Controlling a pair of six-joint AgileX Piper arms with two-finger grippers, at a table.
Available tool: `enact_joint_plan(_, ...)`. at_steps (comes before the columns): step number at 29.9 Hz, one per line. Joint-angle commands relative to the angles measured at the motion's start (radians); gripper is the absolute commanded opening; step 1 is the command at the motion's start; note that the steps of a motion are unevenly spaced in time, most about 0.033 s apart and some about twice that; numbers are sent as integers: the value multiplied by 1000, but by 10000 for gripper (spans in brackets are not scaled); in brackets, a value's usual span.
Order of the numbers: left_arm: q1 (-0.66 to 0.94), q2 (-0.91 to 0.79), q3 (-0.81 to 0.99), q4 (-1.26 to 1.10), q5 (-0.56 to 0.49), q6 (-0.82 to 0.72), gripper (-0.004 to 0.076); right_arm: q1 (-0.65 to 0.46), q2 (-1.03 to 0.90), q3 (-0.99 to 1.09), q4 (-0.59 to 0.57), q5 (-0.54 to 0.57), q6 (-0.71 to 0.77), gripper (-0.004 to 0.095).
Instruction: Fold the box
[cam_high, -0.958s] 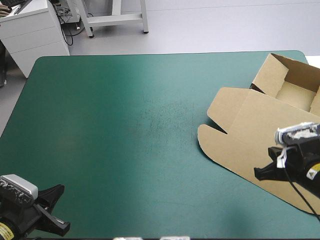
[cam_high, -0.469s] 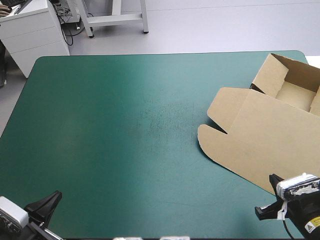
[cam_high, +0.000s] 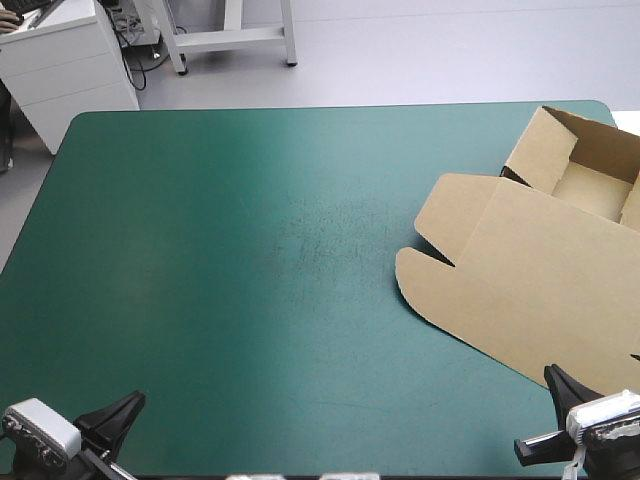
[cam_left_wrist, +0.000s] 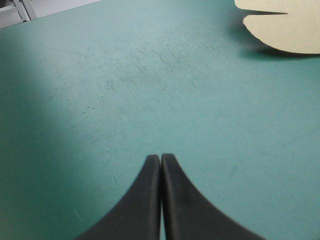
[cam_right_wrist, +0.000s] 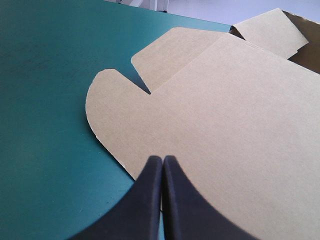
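The brown box (cam_high: 545, 270) lies at the right side of the table (cam_high: 230, 260), tray open at the far corner, lid flat. The right gripper (cam_right_wrist: 163, 160), fingers pressed together, points over the lid's near edge; the left gripper (cam_left_wrist: 161, 158), likewise pinched together, is above bare teal-green cover

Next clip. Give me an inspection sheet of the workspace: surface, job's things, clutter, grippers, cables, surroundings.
Surface: teal-green cover, faint scuffs near its middle.
Job's things: brown box at the table's right side; tray open toward the far edge, lid flat on the cover.
Clutter: nothing seen.
Grippers: left gripper fingers shut, over bare cover near the near left corner; right gripper fingers shut, tips above the lid's near edge.
Cables: black ones by the white drawer unit.
Surroundings: white drawer unit beyond the far left corner.
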Motion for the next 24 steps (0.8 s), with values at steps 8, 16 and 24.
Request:
enact_joint_plan(8,-1,-11,-14,-23,-67,4,-32,1,-26,-22,3,-79,9,-18)
enact_joint_plan(16,-1,-11,-14,-25,-67,2,-32,1,-26,-22,3,-81,9,-18)
enact_joint_plan(24,-1,-11,-14,-25,-67,2,-32,1,-26,-22,3,-81,9,-18)
